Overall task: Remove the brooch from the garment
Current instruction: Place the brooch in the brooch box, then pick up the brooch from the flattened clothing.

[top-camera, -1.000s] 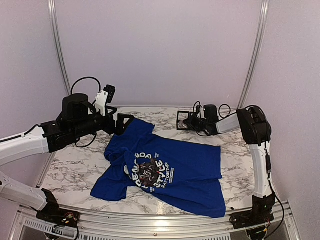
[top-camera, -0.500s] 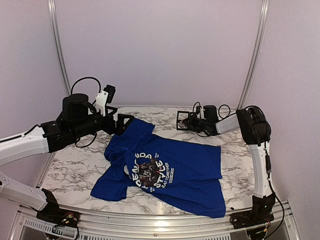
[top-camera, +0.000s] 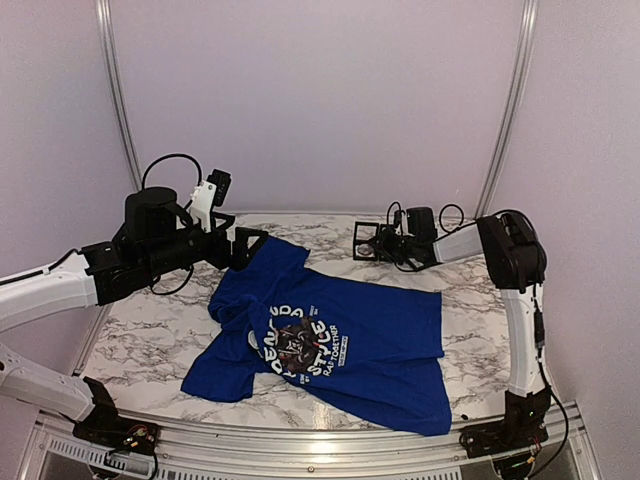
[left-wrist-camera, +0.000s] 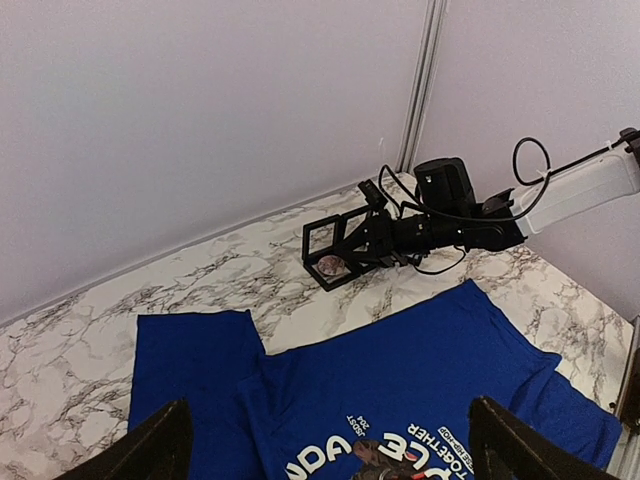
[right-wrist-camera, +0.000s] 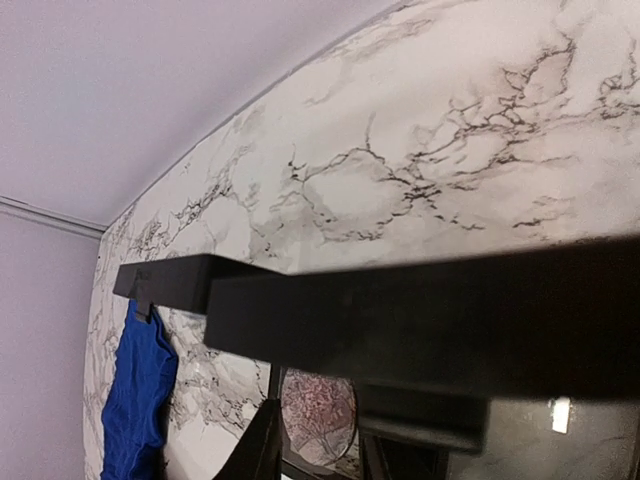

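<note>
- The round brooch [left-wrist-camera: 330, 265] sat off the blue garment [top-camera: 340, 340], just beyond its far edge, in a compartment of the black tray, at the right gripper's [top-camera: 364, 242] jaws.
- Whether those jaws gripped it could not be told.
- The left gripper [left-wrist-camera: 335, 445], farther from the brooch, hovered wide open above the garment's far-left sleeve.

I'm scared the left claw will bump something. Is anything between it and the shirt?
Nothing visible does. The left gripper hangs open by the shirt's far sleeve, with nothing seen between them.
</note>
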You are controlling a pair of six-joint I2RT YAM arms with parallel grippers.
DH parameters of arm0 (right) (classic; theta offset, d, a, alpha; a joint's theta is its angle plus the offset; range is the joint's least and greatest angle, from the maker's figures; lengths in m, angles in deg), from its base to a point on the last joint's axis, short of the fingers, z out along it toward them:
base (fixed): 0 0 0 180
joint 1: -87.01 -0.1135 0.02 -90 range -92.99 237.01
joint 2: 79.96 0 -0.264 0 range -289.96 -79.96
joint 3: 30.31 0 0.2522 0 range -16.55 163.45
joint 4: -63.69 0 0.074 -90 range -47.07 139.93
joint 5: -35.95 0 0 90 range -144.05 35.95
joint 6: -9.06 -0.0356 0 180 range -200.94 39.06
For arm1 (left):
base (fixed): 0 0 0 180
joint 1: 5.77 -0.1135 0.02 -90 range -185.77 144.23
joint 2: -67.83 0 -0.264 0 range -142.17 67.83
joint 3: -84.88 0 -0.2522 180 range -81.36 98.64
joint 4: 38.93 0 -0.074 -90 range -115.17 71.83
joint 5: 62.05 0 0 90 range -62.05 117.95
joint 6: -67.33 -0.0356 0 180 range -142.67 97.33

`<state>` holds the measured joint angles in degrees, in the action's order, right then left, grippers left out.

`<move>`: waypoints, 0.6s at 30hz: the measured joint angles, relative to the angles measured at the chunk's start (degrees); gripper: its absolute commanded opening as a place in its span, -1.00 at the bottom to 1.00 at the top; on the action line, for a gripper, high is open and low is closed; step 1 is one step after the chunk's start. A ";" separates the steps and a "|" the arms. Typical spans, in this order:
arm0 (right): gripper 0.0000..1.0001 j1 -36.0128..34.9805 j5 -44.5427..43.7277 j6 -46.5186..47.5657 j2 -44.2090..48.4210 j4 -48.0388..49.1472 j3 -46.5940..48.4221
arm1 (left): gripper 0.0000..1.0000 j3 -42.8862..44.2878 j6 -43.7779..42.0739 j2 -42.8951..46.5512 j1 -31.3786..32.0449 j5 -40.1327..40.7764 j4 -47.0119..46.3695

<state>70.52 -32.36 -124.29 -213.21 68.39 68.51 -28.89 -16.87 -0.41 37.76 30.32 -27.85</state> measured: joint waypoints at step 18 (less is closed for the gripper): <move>-0.18 -2.03 -6.95 5.57 7.34 -7.93 -1.70 | 0.98 -2.32 7.41 -0.11 0.00 0.33 -1.81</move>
<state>68.49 -39.31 -118.72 -205.87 60.45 66.80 -31.21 -9.46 -0.52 37.76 30.65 -29.66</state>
